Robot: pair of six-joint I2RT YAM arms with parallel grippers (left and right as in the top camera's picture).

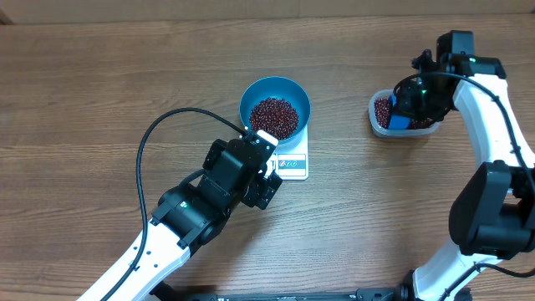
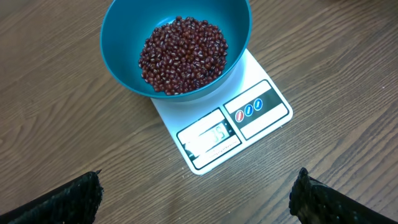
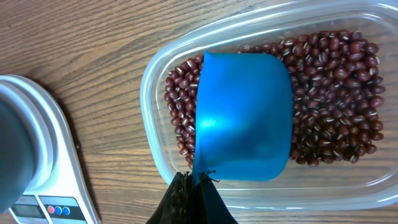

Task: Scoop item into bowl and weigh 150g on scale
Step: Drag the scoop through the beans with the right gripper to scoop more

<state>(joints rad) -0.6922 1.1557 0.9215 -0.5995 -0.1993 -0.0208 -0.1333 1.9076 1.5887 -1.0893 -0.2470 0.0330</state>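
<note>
The scale (image 2: 236, 124) points its display end toward the near table edge; left gripper (image 2: 196, 190) gapes empty; right gripper (image 3: 193, 190) apparently pinches the scoop (image 3: 242, 115).

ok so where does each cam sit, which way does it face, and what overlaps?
Overhead: fixed above the table, looking straight down at the bowl of beans on the scale, with the tub to the right; left arm and right arm show.
Left wrist: on the left arm, looking down and forward at bowl and scale; left gripper open, fingertips in the bottom corners.
Right wrist: on the right arm, looking down into the tub; right gripper shut on the blue scoop.
Shared: the scale shows in all three.
</note>
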